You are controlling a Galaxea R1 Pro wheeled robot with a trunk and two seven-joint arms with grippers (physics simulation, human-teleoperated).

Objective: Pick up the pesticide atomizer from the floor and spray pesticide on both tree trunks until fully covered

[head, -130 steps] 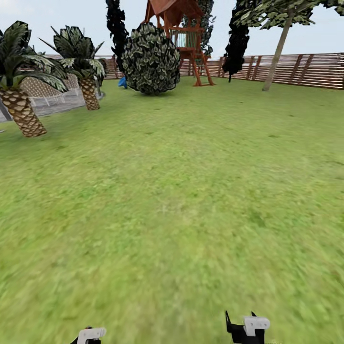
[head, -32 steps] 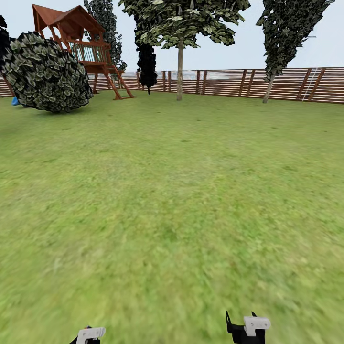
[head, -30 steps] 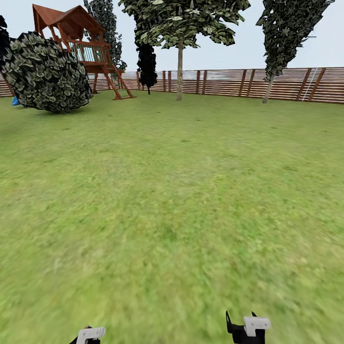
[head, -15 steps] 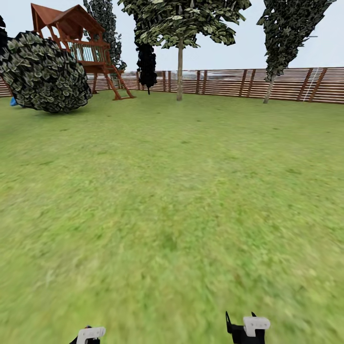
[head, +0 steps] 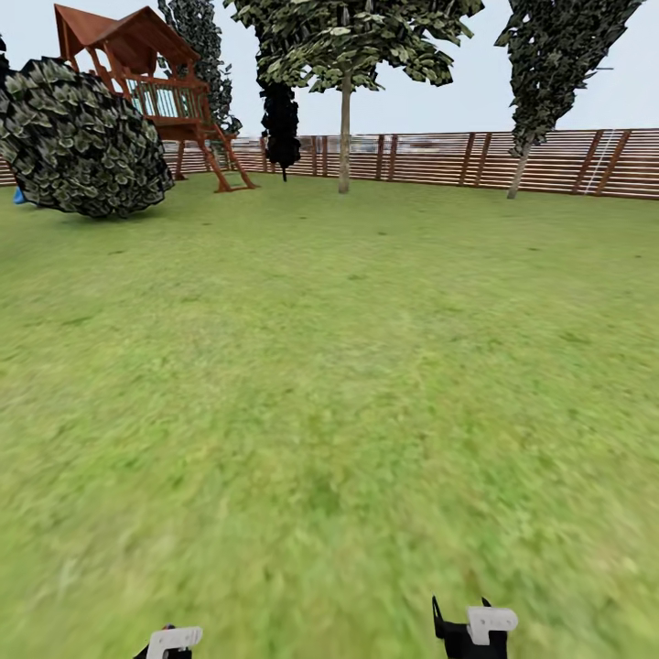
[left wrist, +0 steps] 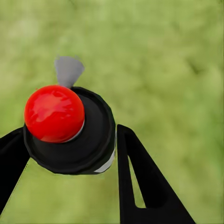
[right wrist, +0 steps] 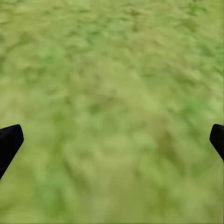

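In the left wrist view my left gripper is shut on the pesticide atomizer, a round black body with a red knob and a grey nozzle, held above grass. The fingers of my right gripper stand wide apart over bare lawn, so it is open and holds nothing. Both wrists show at the bottom edge of the head view. Two trees stand far ahead by the fence: one pale tree trunk near the middle, and a leaning trunk to the right.
A wide green lawn stretches ahead to the brown slat fence. At the far left are a large round bush and a wooden play tower. A black conifer stands beside the middle tree.
The view turned right since the oldest frame, and the palms left it. In the last second the camera crept forward. Both grippers kept their state.
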